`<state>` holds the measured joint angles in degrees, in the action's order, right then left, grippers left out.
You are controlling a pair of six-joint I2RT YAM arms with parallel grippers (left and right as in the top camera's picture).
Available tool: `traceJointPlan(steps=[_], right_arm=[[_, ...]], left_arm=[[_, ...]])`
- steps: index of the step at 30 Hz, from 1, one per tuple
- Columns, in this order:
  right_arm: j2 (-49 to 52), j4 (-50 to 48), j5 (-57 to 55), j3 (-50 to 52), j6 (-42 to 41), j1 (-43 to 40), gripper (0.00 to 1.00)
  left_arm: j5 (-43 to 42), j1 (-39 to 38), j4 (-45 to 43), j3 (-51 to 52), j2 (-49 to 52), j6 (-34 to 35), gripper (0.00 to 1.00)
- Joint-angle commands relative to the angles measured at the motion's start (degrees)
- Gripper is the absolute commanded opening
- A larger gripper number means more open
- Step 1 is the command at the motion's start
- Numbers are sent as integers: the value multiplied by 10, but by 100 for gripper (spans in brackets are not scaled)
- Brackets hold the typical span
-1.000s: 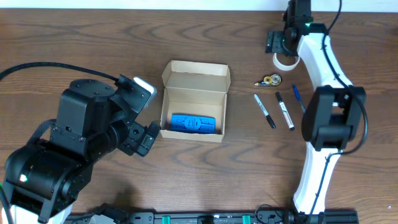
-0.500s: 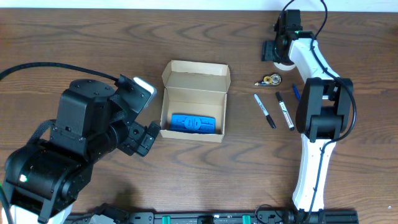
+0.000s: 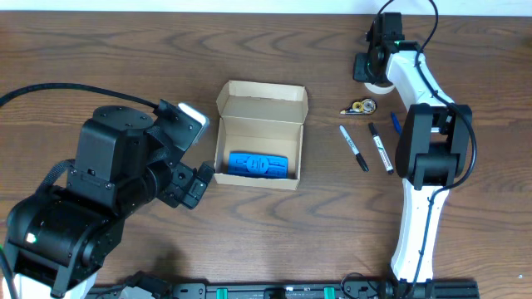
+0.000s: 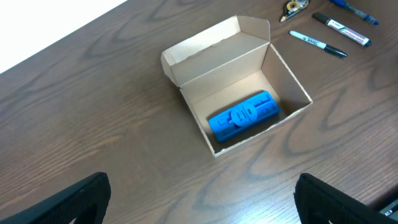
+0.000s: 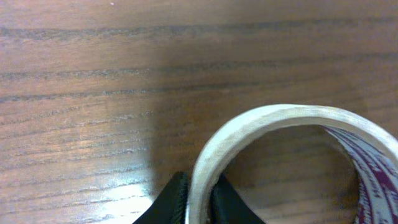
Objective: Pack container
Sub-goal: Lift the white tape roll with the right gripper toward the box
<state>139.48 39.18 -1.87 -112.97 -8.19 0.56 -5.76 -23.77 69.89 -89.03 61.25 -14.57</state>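
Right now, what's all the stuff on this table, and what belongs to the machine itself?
Box: one, tan cardboard, lid open, table centre.
Blue rectangular block: one, lying inside the box.
Tape roll: one, whitish, far right corner.
Small gold-and-black item: one, beside the tape roll.
Pens: three seen, two white with black ends and one blue, right of the box.
Table: dark wood.
Left tool: one, open, above the table near the box.
Right tool: one, pinching the tape roll's wall.

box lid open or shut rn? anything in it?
Open. The container has its flap lid folded back, interior exposed in overhead and left wrist views. Not empty: a blue rectangular object lies inside.
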Motion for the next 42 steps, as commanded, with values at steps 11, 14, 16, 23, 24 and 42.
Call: traceJointPlan(steps=[11, 14, 16, 23, 24, 42], right_arm=[[-7, 206, 5, -235, 2, 7, 1], [-15, 275, 24, -299, 19, 17, 1], [-27, 317, 45, -336, 34, 28, 1], [-97, 387, 90, -381, 52, 81, 1], [-108, 393, 95, -381, 57, 90, 1], [-163, 541, 253, -328, 328, 261, 1]], left_arm=[[4, 2, 0, -8, 0, 8, 95], [4, 2, 0, -8, 0, 8, 95], [4, 2, 0, -8, 0, 8, 95], [4, 2, 0, -8, 0, 8, 95], [4, 2, 0, -8, 0, 8, 95], [4, 2, 0, -8, 0, 8, 95]])
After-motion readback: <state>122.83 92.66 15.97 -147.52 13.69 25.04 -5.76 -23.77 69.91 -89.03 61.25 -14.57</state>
